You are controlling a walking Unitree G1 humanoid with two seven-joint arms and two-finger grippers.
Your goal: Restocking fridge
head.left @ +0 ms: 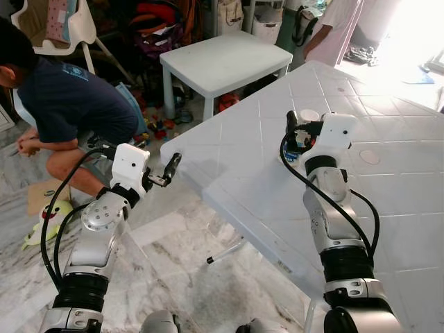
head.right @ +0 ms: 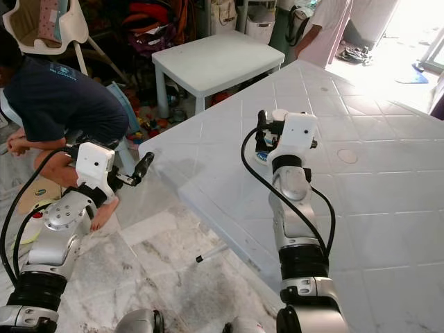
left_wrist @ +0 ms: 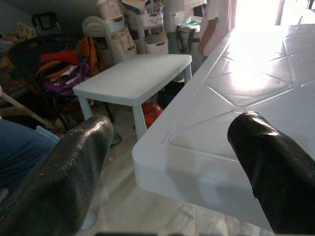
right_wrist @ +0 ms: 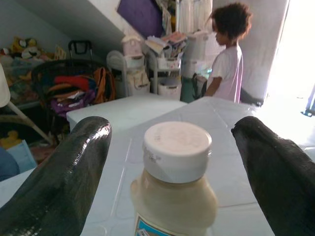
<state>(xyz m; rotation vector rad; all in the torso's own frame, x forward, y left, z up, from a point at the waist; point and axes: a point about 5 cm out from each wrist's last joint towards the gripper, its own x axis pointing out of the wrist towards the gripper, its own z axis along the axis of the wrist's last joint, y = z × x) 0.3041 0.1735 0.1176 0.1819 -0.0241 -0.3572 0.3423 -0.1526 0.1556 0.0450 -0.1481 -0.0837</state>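
One jar (right_wrist: 174, 182) w/ white cap stands upright on the big table (head.left: 388, 208), between the spread fingers of the right gripper (right_wrist: 172, 162), not yet gripped. Best approach, I'd say: ease fwd, centre on the body below the cap, squeeze evenly. Left gripper (left_wrist: 167, 162) hangs open, empty, off the table's corner.
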